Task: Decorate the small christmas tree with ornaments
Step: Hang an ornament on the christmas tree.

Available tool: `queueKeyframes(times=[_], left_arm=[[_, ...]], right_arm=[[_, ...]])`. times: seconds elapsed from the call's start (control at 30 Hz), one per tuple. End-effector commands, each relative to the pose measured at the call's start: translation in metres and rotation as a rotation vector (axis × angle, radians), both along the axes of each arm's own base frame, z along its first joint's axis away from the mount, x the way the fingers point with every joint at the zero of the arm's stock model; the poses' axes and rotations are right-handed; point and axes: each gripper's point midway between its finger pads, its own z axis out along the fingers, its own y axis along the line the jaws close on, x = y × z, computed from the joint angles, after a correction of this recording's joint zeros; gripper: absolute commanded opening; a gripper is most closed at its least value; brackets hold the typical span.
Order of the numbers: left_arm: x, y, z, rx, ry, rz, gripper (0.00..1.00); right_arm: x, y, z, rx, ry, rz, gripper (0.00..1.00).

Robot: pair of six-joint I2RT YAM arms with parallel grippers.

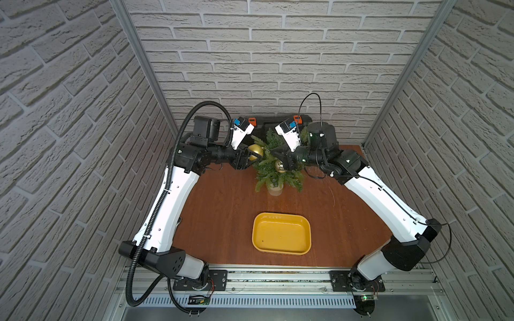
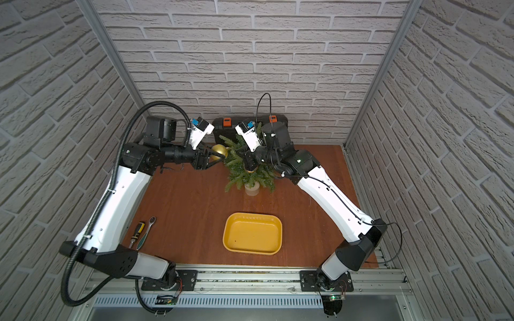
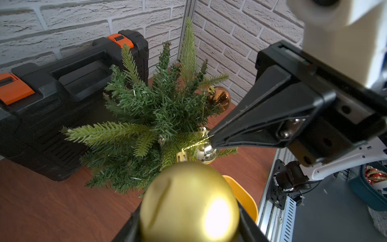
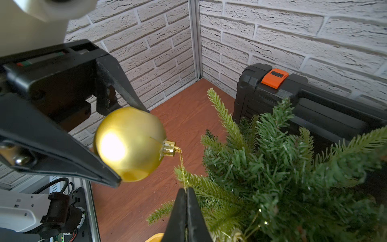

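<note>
A screwdriver (image 2: 137, 233) and ratchet (image 2: 151, 221) lie far left on the wooden table (image 1: 222, 208), the left gripper (image 2: 219, 155) clamps the gold ornament (image 4: 129, 142) just beside the small christmas tree (image 1: 267, 173), which stands before a black case (image 3: 52, 94) and behind a yellow tray (image 1: 281, 214), and the right gripper (image 4: 186, 191) pinches that ornament's thread (image 4: 181, 165) among the branches.

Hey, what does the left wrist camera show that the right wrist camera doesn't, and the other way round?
Only the left wrist view: a copper ball beside the tree, a mirror ball low in its branches, and the right gripper's body. Only the right wrist view: the left gripper's body and the left arm's base. Both: the gold ball clamped in the left gripper, the right gripper shut on its string, the tree, the black case and a bit of the yellow tray.
</note>
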Motion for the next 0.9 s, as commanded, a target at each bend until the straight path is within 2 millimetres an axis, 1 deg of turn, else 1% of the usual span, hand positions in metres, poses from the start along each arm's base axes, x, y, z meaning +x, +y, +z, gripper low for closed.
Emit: queueKeyframes(times=[0.0, 0.13, 0.27, 0.43, 0.6, 0.73, 0.87], left_arm=[[0.006, 0.001, 0.016, -0.028, -0.045, 0.018, 0.35], [0.005, 0.001, 0.019, -0.036, -0.050, 0.018, 0.35], [0.001, 0.002, 0.025, -0.044, -0.072, 0.021, 0.35], [-0.002, 0.001, 0.030, -0.060, -0.072, 0.013, 0.34], [-0.003, 0.002, 0.030, -0.065, -0.057, 0.024, 0.34], [-0.004, 0.005, 0.030, -0.062, -0.045, 0.045, 0.34], [-0.006, 0.006, 0.029, -0.069, -0.029, 0.056, 0.34]], right_arm=[[-0.003, -0.002, 0.010, -0.003, -0.022, -0.002, 0.06], [-0.008, 0.001, 0.012, 0.010, -0.005, 0.014, 0.06], [-0.010, 0.000, 0.017, 0.060, 0.055, -0.019, 0.06], [-0.017, 0.010, 0.020, 0.144, 0.160, 0.001, 0.06], [-0.018, 0.013, 0.020, 0.197, 0.244, -0.020, 0.06], [-0.018, 0.009, 0.016, 0.195, 0.278, -0.052, 0.06], [-0.013, 0.000, 0.009, 0.138, 0.244, -0.110, 0.06]])
